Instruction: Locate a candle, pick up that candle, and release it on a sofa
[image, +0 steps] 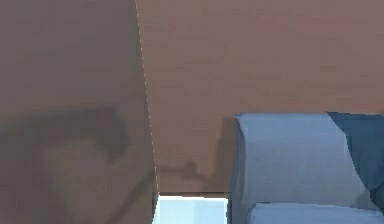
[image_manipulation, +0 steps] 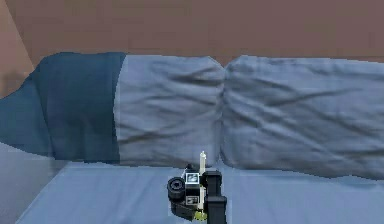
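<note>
A slender pale upright stick (image_manipulation: 203, 162), by shape and colour probably the candle, rises just above the dark gripper (image_manipulation: 186, 196) at the bottom of the arm side view, with the seat of the wide blue-grey fabric sofa (image_manipulation: 100, 190) behind it. Whether the fingers grip the stick or anything else cannot be told, because the seat lies right behind them.

A candle this thin is likely light, stiff and brittle, with a smooth, somewhat slippery skin. A hold low on its shaft would suit it best, and it should roll or topple once it lies on soft cushions.

Two plump back cushions (image_manipulation: 290, 110) and a darker blue padded end section (image_manipulation: 65, 105) border the seat. In the forward view the sofa's corner (image: 290, 150) stands against a bare brown wall (image: 230, 70). Nothing seems to stand in the way.
</note>
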